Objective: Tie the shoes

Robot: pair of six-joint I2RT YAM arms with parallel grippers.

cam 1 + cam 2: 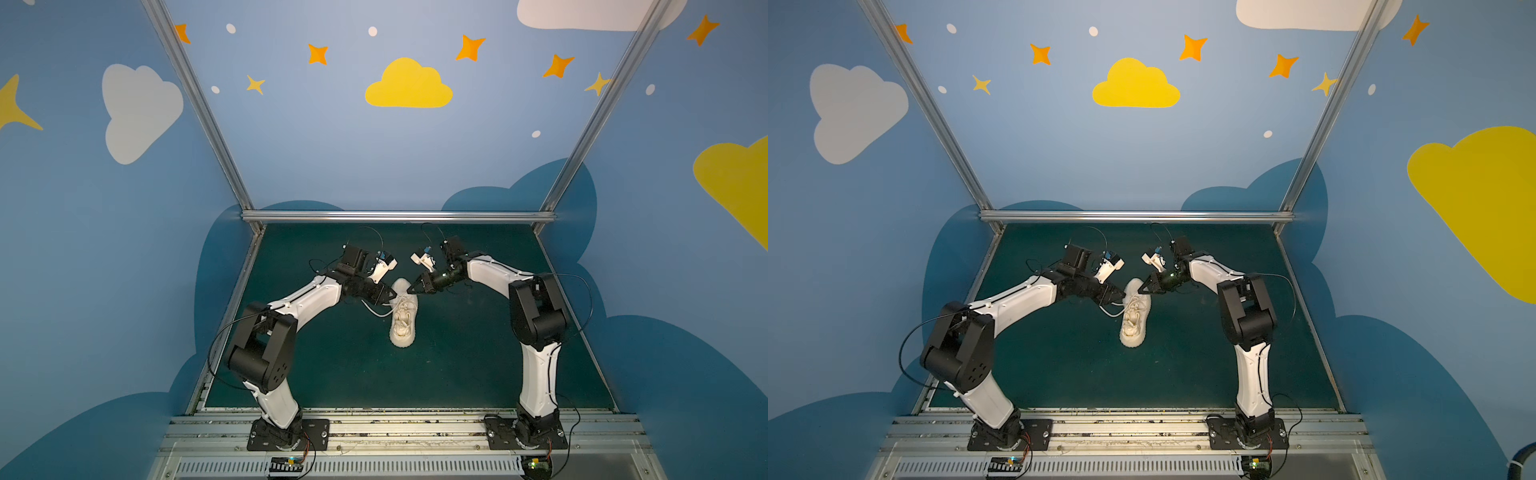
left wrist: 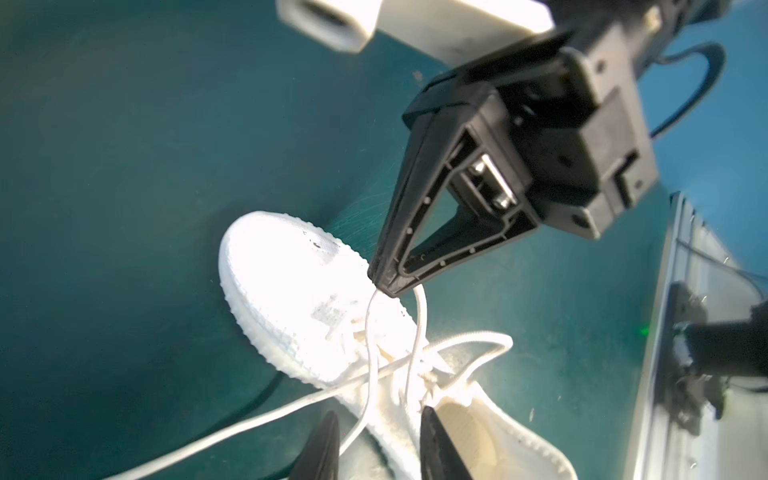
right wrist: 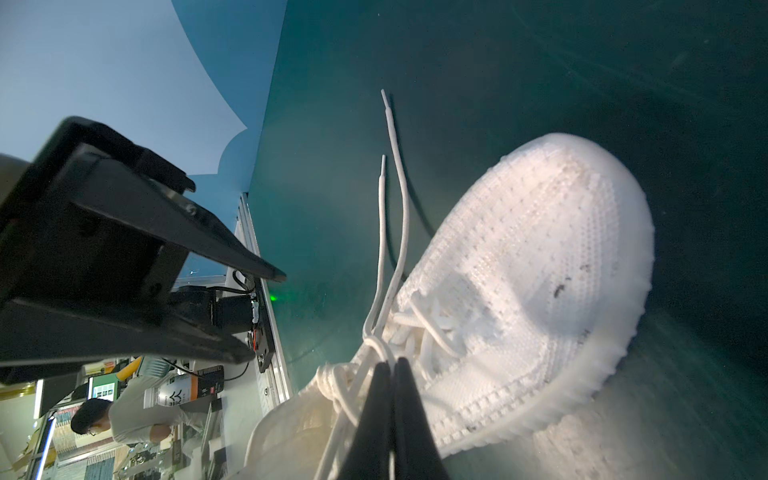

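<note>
The sneaker [image 1: 402, 328] is laid on the green mat [image 1: 478, 357], about midway between its left and right edges and somewhat nearer the far edge. Its laces [image 2: 419, 328] are crossed over the upper, and both free ends are seen lying on the mat beside it — no bow is made yet. A doubled strand is pinched in the tightly pressed tips of the right gripper [image 2: 385, 286] and held above the sneaker. The left gripper [image 2: 380, 415] is spread, with one strand passing, it seems, untouched between its fingers [image 2: 322, 449]. The loop-forming step is judged to be in hand. Next, this strand should be closed upon and drawn away — without the light sneaker being dragged.
</note>
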